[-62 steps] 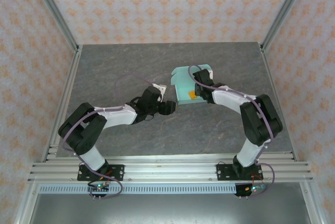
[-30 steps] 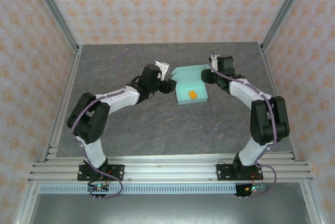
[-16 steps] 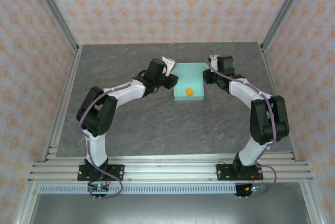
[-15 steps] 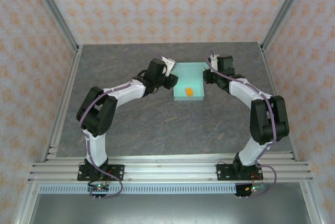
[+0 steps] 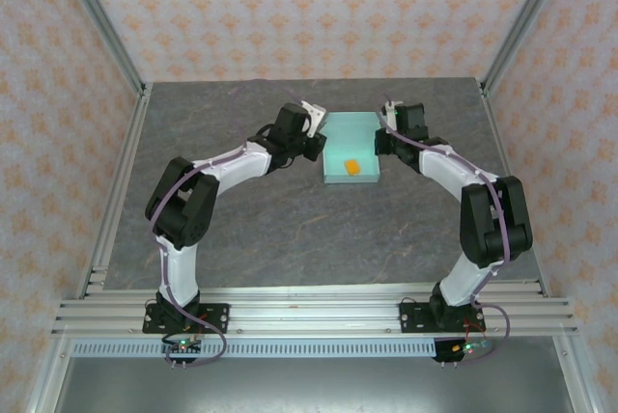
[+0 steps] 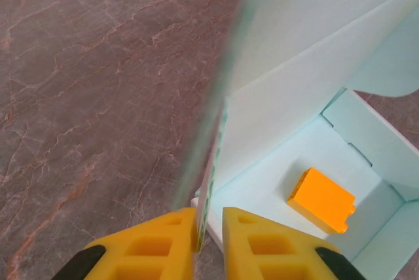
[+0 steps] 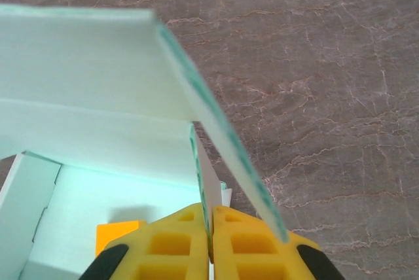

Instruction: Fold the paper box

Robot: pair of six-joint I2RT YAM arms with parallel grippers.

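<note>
Folding is judged to be well advanced: the paper box (image 5: pixel 348 129) is seen as an open tray with its side walls raised, set on the far middle of the tabletop (image 5: pixel 290 230) between the two arms. A tiny orange piece (image 5: pixel 351 166) lies on the tray's floor. The lid panel is not yet brought down; it is seen standing open at the far side, and a loose flap leans away from each side wall, so the tucking of those flaps and the closing of the lid are judged to be what is left.

In the left wrist view the left jaws are seen nearly together, with only a thin slot between the yellow pads (image 6: pixel 163 237), and the upper edge of the box's left wall (image 6: pixel 275 110) stands in that slot, not yet pinched. The orange piece (image 6: pixel 321 199) is seen just inside, well apart from the pads.

In the right wrist view the right jaws are pressed together on the edge of the right wall (image 7: pixel 98 142), with almost no gap between the pads (image 7: pixel 167 241). The leaning flap passes just beside them on the outer side; whether it is touched cannot be told.
</note>
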